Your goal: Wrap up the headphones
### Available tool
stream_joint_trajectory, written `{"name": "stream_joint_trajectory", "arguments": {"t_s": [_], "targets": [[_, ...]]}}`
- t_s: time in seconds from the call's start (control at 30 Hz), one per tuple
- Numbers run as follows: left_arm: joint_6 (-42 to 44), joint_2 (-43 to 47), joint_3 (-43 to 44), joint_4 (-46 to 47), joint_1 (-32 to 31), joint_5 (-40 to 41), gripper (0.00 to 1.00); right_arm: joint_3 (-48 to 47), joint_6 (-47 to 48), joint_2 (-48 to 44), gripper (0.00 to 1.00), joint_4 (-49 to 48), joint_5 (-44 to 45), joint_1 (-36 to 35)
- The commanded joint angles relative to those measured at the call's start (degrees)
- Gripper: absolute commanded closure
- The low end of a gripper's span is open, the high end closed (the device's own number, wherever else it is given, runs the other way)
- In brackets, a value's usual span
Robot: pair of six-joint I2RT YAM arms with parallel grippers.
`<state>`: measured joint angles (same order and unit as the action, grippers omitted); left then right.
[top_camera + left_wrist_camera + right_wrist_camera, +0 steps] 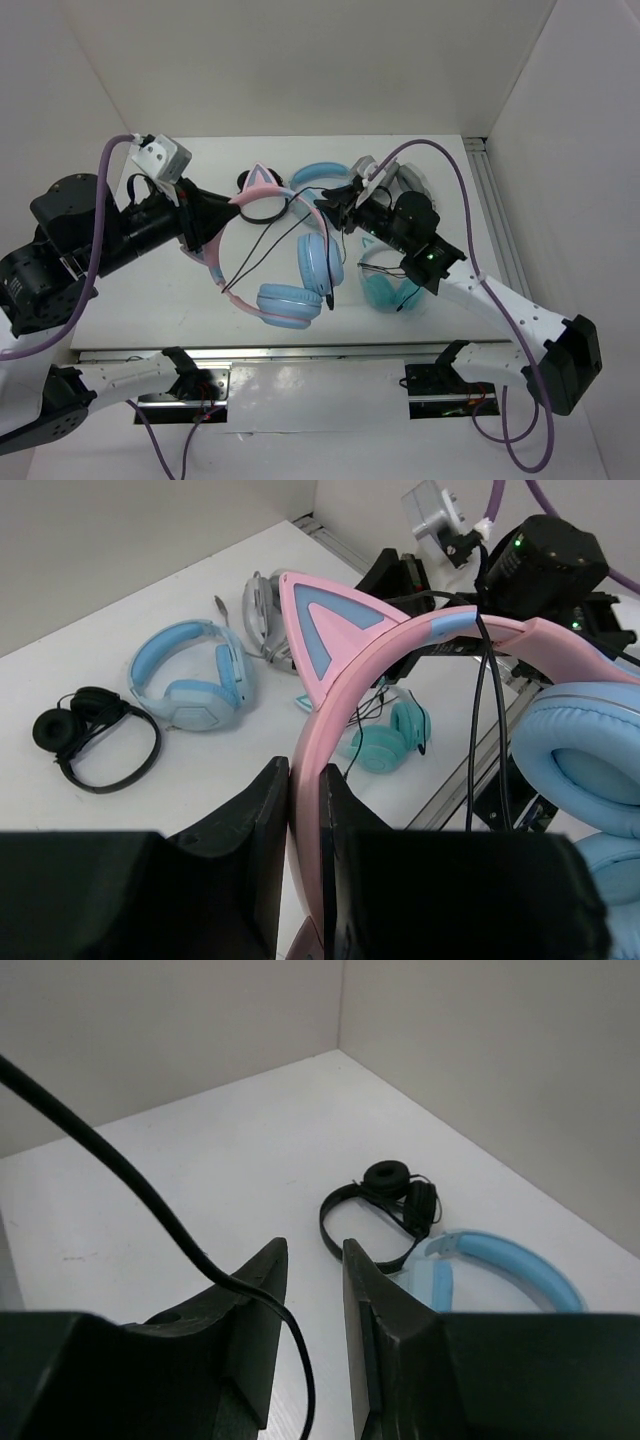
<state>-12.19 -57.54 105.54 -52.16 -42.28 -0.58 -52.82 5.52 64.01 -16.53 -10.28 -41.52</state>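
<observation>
Headphones point(288, 303): pink cat-ear headband point(400, 645), light blue padded ear cups point(318, 262), thin black cable point(262, 245). The headband is lifted above the table, clamped between the left gripper point(305, 777) fingers, with the ear cups at the near side. The cable loops under the headband arch and crosses one finger of the right gripper point(313, 1252)

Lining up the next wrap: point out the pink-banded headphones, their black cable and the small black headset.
headphones point(318, 635), left wrist view, on the cat ear.
black cable point(110, 1167), right wrist view, on its slanting run.
small black headset point(52, 727), left wrist view, on one ear pad.
</observation>
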Motion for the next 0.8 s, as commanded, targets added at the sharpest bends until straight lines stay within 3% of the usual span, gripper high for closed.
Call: {"name": "stream_joint_trajectory", "arguments": {"t_s": [0.0,0.53,0.77], "targets": [[-4.2,0.3,2.7,4.3,-0.3,2.1,1.00,1.3,-6.0,1.7,0.64,-10.9,-11.1,2.2],[-8.0,0.3,4.9,6.1,-0.3,8.7,1.00,10.0,-14.7,13.0,0.63,-24.2,-21.8,7.9],[-8.6,0.3,4.4,7.3,-0.3,9.2,1.00,12.0,-18.1,15.4,0.63,-29.2,-24.4,7.3]]}}
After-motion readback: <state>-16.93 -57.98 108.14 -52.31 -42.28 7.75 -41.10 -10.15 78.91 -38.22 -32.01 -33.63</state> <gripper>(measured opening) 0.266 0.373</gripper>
